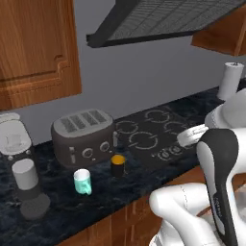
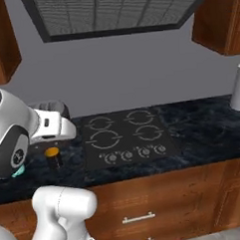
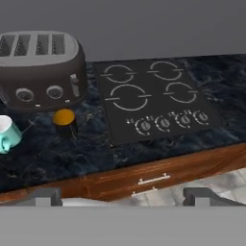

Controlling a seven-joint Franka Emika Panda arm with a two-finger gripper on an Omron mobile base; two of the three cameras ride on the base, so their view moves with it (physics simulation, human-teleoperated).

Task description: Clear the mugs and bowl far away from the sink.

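The two-finger pincer (image 3: pixel 120 198) hangs open and empty in front of the dark marbled counter (image 3: pixel 57 158), while the small black orange-topped mug (image 3: pixel 65 122) and pale teal mug (image 3: pixel 8 133) stand near each other before the grey four-slot toaster (image 3: pixel 41 69).

text: none legible | toaster (image 3: pixel 41 72) dials, cooktop (image 3: pixel 153 96) knobs unmarked (too blurred to tell)

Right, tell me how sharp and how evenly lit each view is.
Left base view: soft render, even light, faint shadow beside the teal mug on the counter. Right base view: flat light, no glare on the cooktop. Hand view: slightly blurred; the dark mug casts little shadow.
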